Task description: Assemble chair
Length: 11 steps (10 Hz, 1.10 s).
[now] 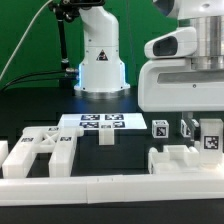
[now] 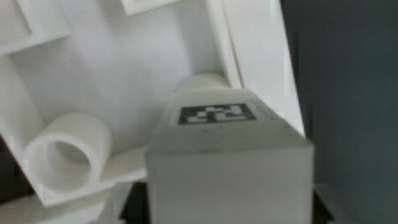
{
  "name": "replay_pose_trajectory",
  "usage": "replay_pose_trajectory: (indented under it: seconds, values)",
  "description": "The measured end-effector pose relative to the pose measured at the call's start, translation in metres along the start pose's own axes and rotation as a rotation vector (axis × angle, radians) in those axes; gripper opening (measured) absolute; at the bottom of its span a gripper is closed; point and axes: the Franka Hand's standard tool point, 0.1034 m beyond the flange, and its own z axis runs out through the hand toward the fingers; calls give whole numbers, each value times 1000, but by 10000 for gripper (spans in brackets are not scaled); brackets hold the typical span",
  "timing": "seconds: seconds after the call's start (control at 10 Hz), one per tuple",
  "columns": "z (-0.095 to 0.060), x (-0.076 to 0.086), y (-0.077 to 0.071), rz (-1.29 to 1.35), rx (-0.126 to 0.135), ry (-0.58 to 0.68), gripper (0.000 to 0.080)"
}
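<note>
On the black worktop [image 1: 30, 105], the chair [image 1: 40, 152] lies in loose white parts, frame pieces at the exterior view's left and a blocky slab [image 1: 185, 158] at its right. Above that slab hangs the tool [image 1: 190, 127]. A tagged square leg [image 2: 222, 150] sits directly beneath it, long axis running straight out along the fingers, which pinch it.
</note>
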Motion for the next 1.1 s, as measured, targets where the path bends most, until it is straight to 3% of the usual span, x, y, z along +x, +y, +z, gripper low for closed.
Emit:
replay_pose_trajectory:
  seconds: [0.4, 0.6, 0.8, 0.9, 1.0, 1.1]
  values:
    - [2, 9, 4, 476, -12, 1, 285]
    - [2, 5, 5, 880, -31, 13, 285]
    - [2, 0, 6, 1186, 7, 56, 285]
    - [1, 0, 6, 1184, 7, 58, 285]
    - [2, -1, 6, 1155, 7, 57, 426]
    - [3, -2, 5, 1141, 6, 56, 426]
